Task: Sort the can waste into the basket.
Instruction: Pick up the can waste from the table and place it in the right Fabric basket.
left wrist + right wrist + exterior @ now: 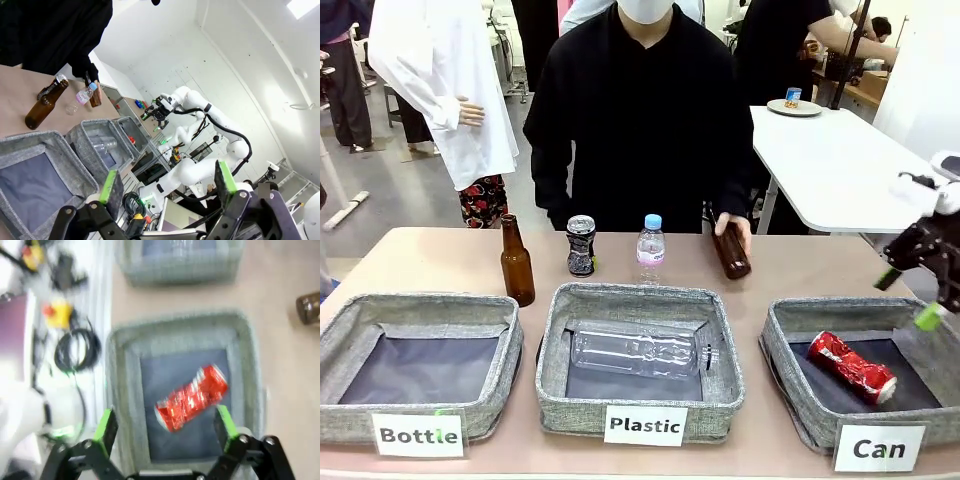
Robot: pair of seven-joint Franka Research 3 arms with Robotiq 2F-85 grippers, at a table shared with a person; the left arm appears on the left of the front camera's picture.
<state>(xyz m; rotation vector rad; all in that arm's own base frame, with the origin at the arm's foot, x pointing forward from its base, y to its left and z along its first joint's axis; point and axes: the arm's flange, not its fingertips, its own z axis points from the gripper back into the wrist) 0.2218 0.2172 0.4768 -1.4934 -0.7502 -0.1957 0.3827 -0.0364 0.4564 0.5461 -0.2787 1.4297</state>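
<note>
I am watching my right tool (908,297) hanging released, gripping nothing, over the Can basket (788,392), where the red can (852,367) is lying on its side. The black can (581,246) is standing upright on the worktop (430,262) beyond the Plastic basket (552,380). My left tool (166,180) is also gaping, released.

Robot body: white shell, black hardware.
Right arm (196,101) glossy white, rounded joints, black cable (222,125) alongside; left gripper (166,181) and right gripper (166,424) black linkages, green pads (108,185), grey pivot pins.
</note>
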